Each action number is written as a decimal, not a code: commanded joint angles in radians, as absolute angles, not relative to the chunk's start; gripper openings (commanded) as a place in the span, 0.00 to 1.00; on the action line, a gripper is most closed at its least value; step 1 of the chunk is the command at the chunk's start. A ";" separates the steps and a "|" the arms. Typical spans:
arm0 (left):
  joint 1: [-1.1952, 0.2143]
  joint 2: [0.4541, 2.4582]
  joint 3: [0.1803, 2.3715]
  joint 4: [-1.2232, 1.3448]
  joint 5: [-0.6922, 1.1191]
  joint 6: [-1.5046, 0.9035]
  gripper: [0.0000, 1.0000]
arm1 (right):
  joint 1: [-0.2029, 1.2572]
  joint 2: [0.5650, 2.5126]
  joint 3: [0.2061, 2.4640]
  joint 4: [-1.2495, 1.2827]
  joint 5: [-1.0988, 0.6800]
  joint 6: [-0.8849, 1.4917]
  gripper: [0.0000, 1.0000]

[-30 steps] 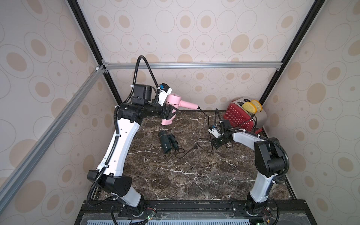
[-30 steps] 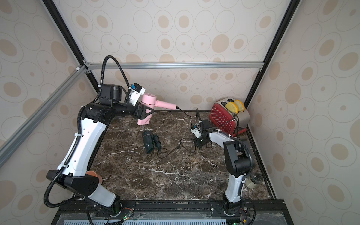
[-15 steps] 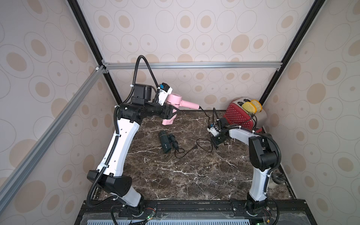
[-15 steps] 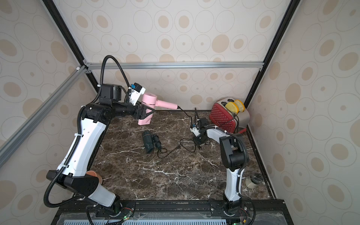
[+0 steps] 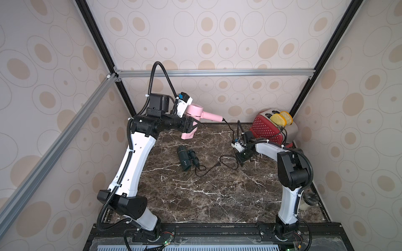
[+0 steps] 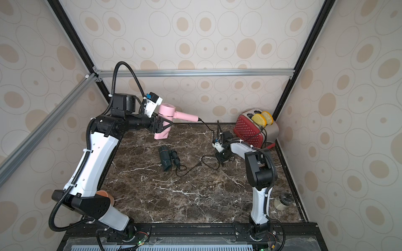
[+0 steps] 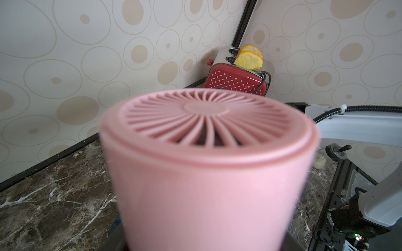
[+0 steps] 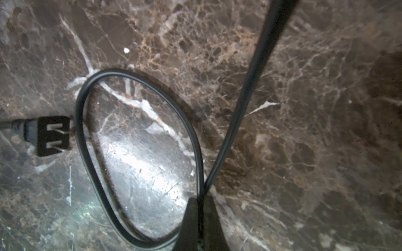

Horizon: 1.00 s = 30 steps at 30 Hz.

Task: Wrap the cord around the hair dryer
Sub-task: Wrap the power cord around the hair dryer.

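Cord point(image 8: 245, 91), one, is pinched in right end effector point(image 8: 200, 202); left end effector point(image 5: 191, 127) clamps one hair dryer point(image 5: 195, 110).

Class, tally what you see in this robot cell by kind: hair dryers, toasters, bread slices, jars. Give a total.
Pink plastic hair dryer: 1
Red white-dotted toaster: 1
Yellow bread slices: 2
Clear jar: 1
Dark green hair dryer: 1
Total: 6

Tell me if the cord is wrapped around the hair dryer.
No, the cord hangs loose from the hair dryer down to the table.
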<state>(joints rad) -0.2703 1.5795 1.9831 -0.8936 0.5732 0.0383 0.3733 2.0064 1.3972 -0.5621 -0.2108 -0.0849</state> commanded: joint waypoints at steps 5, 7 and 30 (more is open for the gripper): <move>-0.253 1.536 2.024 -0.835 0.401 0.081 0.00 | 0.354 1.820 1.356 -0.655 -0.191 -0.063 0.00; -0.236 1.527 2.014 -0.807 0.358 0.073 0.00 | 0.354 1.764 1.350 -0.679 -0.185 -0.055 0.00; -0.296 1.633 1.935 -0.750 0.474 0.100 0.00 | 0.466 1.277 1.669 -0.865 -0.284 -0.098 0.00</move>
